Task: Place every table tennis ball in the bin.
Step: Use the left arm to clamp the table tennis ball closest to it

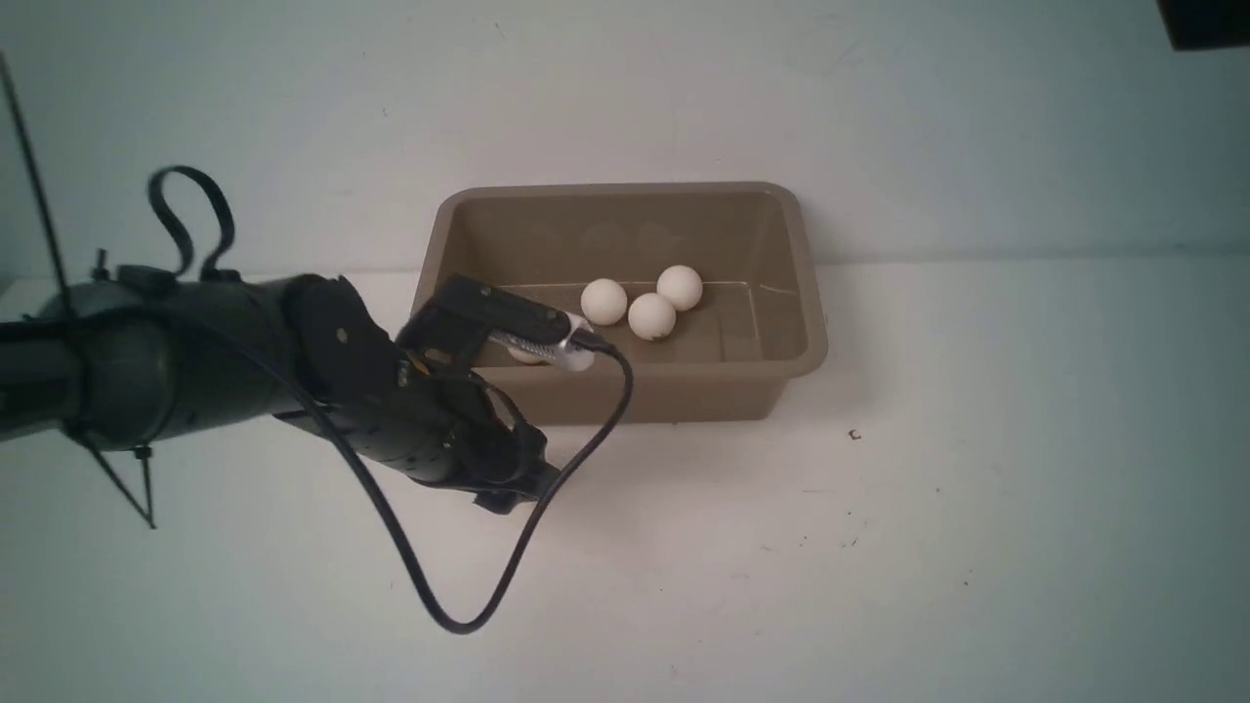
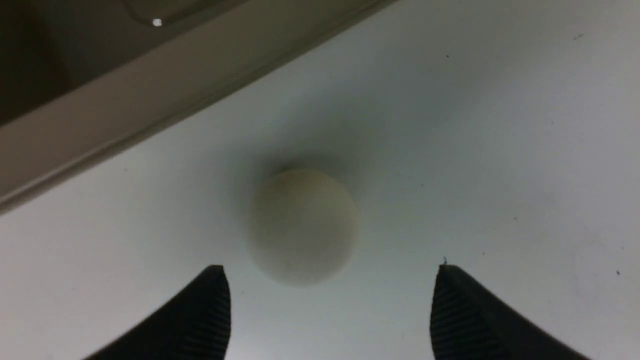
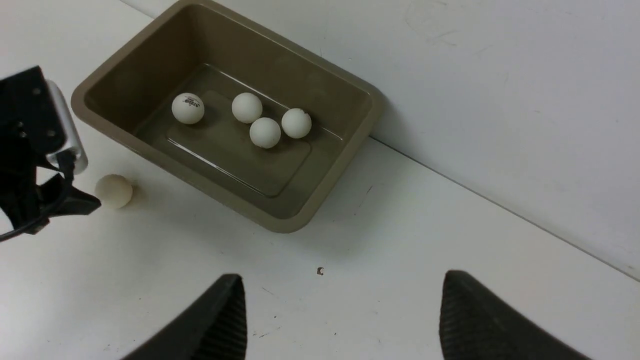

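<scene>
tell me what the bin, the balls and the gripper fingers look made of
bin: looks like moulded plastic, taupe-brown, semi-gloss; rounded corners, flared rim, soft reflections on its floor.
balls: likely hard plastic, matte white; no glare, one carries a printed mark.
fingers: black, probably rubber or plastic; fine ribbing on the inner faces.

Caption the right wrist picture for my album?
Four balls in the bin, a fifth outside by the left gripper.
</scene>
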